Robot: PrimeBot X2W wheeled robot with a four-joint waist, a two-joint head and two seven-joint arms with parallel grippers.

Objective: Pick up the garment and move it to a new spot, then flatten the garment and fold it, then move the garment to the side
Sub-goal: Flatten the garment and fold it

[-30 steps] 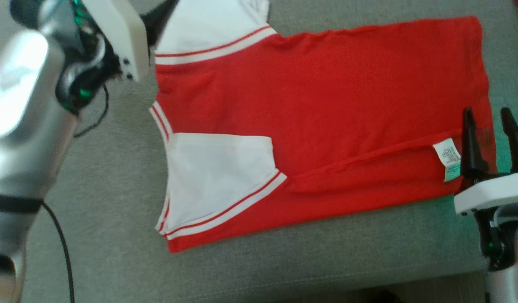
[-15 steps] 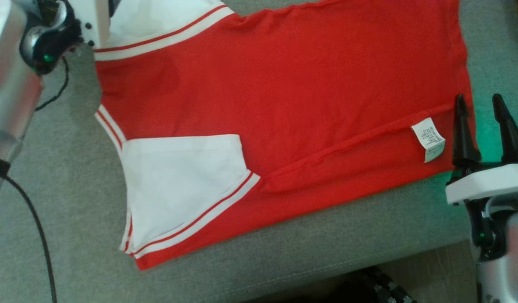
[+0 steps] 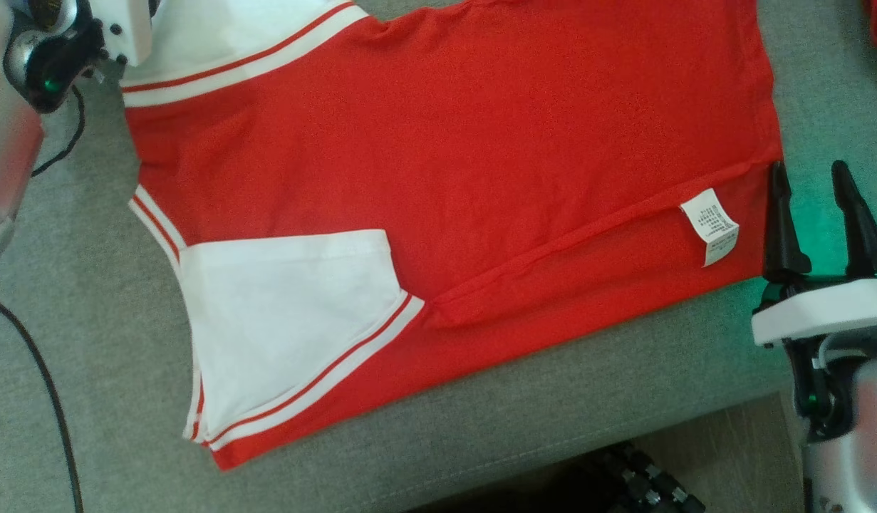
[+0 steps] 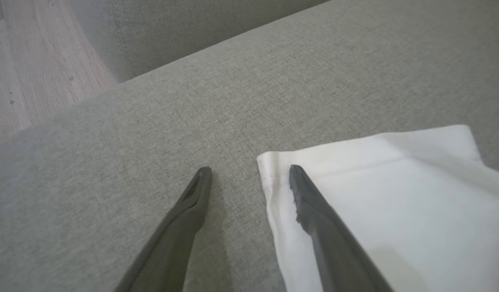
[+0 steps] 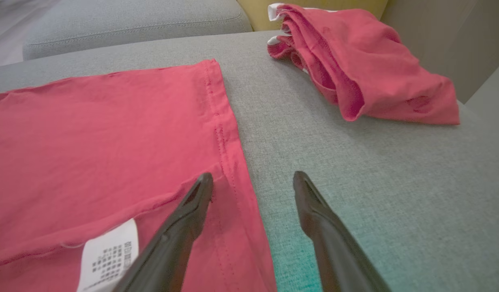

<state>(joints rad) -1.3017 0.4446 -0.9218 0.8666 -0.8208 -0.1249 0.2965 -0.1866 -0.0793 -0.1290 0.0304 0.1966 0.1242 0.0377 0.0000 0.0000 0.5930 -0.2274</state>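
Right hand [image 3: 809,169] open astride garment [image 3: 445,178] hem [image 5: 221,134], 3 o'clock; left hand [image 4: 250,169] open astride sleeve [image 4: 375,182], 11 o'clock: judged pre-fold grips.

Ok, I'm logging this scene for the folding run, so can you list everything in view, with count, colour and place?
garment: one, red and white, spread flat on the sofa
care label: one, white, on the garment near its right hem
second garment: one, red, folded on the sofa, far right
sofa: one, grey, under both garments
floor: wood-toned, beside the sofa
cable: one, black, by the left arm
left gripper: one, dark, jaws open astride the edge of the sleeve
right gripper: one, dark, jaws open astride the garment's hem
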